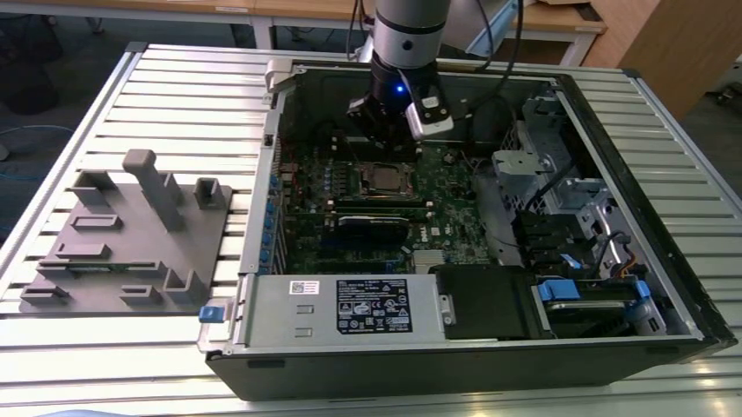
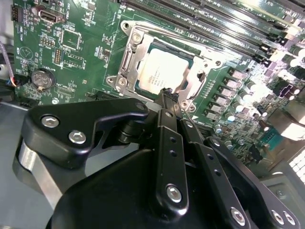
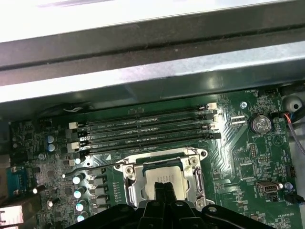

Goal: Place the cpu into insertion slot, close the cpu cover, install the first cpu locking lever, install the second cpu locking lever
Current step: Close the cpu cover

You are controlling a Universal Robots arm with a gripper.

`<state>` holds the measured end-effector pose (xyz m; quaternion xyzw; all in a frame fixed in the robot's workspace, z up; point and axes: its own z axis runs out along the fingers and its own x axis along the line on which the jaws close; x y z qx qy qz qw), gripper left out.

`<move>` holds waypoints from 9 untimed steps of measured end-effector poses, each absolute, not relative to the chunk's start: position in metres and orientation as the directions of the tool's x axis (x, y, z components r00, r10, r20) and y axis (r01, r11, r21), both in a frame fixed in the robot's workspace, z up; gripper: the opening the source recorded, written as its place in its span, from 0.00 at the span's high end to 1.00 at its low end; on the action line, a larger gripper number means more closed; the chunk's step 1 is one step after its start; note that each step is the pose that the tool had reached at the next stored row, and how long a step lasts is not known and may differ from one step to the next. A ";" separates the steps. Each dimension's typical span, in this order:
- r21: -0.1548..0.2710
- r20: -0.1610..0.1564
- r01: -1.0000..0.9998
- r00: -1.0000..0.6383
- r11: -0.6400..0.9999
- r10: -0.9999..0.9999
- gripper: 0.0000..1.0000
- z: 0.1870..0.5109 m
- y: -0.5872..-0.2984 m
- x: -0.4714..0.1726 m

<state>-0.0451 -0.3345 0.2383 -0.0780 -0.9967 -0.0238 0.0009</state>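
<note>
Both fingers of the gripper (image 2: 167, 95) are pinched together with nothing visible between them. The tips hang just over the edge of the slot (image 2: 125, 64), on the side away from the memory sticks (image 3: 143, 129).

The cpu (image 2: 159, 71) lies flat inside the slot, and the cover (image 2: 171, 43) looks to be down around it, framing its silver top. A thin lever (image 3: 95, 167) runs along the slot's memory-stick side, with its end reaching out past the slot's corner. I can't tell whether it is latched.

I'd judge the chip light and rigid but delicate underneath, so I'd grip it only by opposite edges and never press its face. The cover looks like thin, springy sheet metal, best pushed at its free edge. The lever seems to be stiff wire, so I'd catch it near the bent end.
</note>
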 end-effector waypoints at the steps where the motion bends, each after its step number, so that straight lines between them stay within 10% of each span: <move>1: 0.047 0.006 0.149 -0.989 0.988 0.149 0.90 0.238 -0.334 -0.045; 9: 0.047 0.006 0.132 -0.991 0.990 0.132 0.90 0.237 -0.334 -0.045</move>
